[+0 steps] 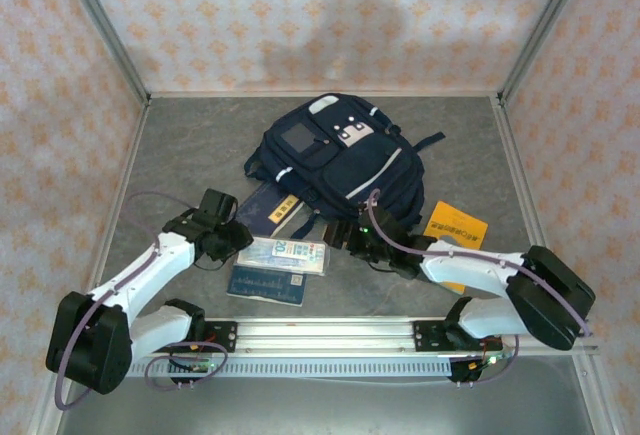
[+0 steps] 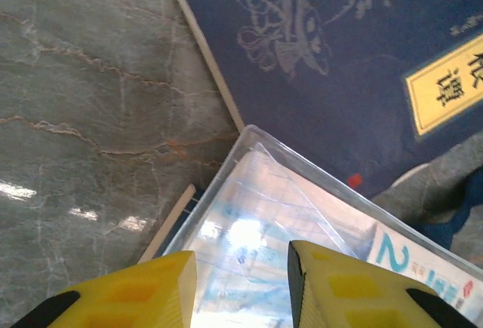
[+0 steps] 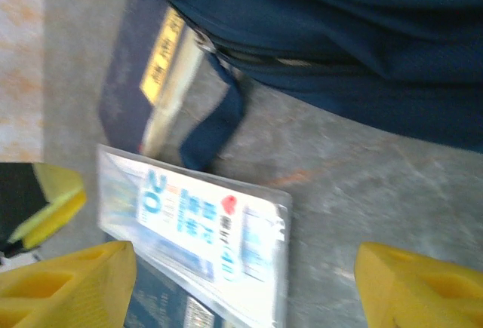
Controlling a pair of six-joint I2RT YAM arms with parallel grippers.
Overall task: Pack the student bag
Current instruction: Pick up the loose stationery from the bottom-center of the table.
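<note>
Yellow fingers [image 2: 151, 286] of the left gripper [image 2: 241, 271] stand a narrow gap apart over a clear plastic case [image 2: 302, 207], pinching nothing we can see. Beyond it the student bag [image 1: 340, 160] lies front-up at mid-table, its long axis running from the far side toward the near right. We see a dark blue book [image 1: 265, 210] with its far end under the bag's near-left edge, and an orange booklet [image 1: 455, 223] to the bag's right. Just short of the bag's near edge, the right gripper [image 1: 348, 238] hangs spread wide and empty, a loose strap [image 3: 219, 124] lying ahead of it.
</note>
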